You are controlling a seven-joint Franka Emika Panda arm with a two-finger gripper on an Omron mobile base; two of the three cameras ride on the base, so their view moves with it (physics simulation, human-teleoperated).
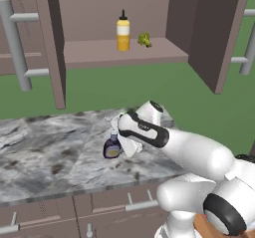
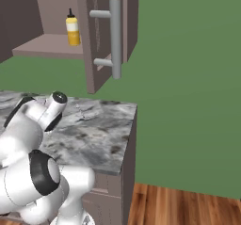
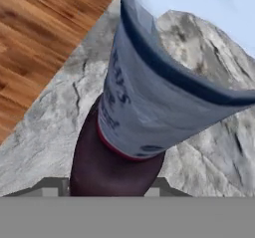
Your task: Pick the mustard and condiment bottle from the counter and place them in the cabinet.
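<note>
Claw (image 1: 118,143): lowered over the marbled surface (image 1: 50,152), clamped on the condiment bottle (image 1: 112,147). In the hand view the bottle (image 3: 134,107) rises straight out from between the finger tips, which are visible on each side of its dark base.

Condiment bottle: dark maroon body, pale label with blue lettering and a red lower edge, a dark blue rim line near its far end. Seen from the left base camera it appears tilted, its cap toward the claw and mostly covered by the white hand; whether its base touches the surface I cannot tell.

Mustard (image 1: 123,31): yellow squeeze bottle, paler band, black pointed nozzle, standing upright on the shelf of the cabinet (image 1: 99,53), well above and beyond the claw. Also seen from the right base camera (image 2: 72,28), partly framed by an open door.

Small green item (image 1: 144,39): just beside the mustard on the shelf; too small to identify.
</note>
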